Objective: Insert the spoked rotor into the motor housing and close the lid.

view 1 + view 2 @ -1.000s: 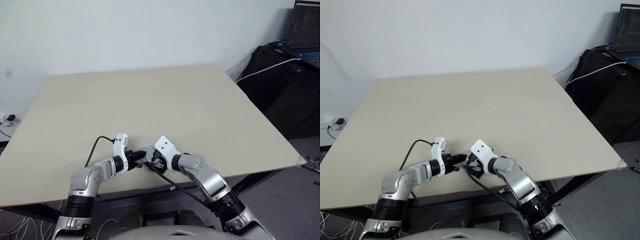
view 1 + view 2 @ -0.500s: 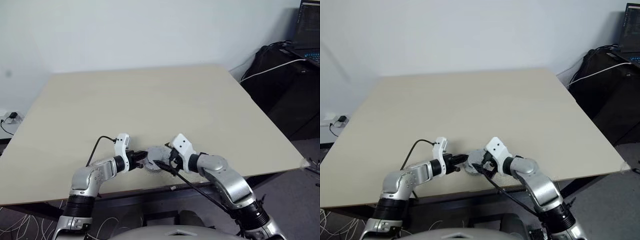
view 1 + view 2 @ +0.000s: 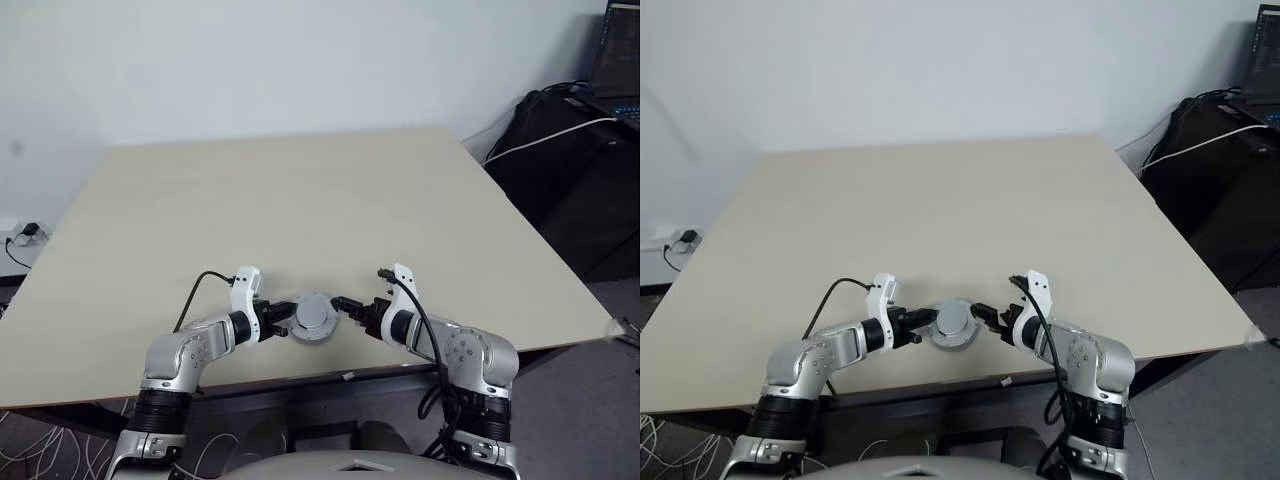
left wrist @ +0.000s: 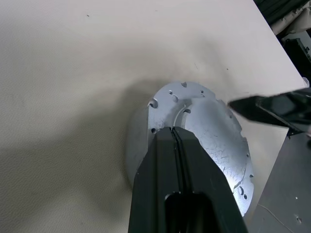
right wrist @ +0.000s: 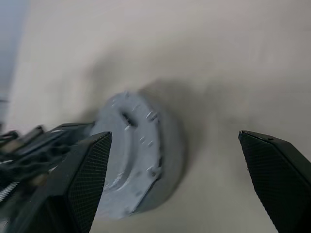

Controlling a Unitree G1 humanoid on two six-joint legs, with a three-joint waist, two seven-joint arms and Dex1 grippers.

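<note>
Both hands sit low at the near edge of the worktop (image 3: 300, 200), facing each other across one round silver assembly. Left hand (image 3: 284, 315) is clenched, its two black fingers (image 4: 177, 160) pressed flat together and resting on top of the lid (image 3: 313, 318); whether they pinch any part of it cannot be told. Right hand (image 3: 343, 304) stands released, fingers spread wide, with the fingertips just beside the lid's far rim and apart from it. The lid, a shiny dish with small holes round its rim, lies face down on what I judge to be the motor housing (image 5: 167, 160), whose grey side wall shows beneath it. No copper windings or spoked rotor can be seen, so I judge the rotor already inside and the lid on. Left to do, as I read it: checking the seating and letting go. Beyond, the worktop runs bare to the wall.
</note>
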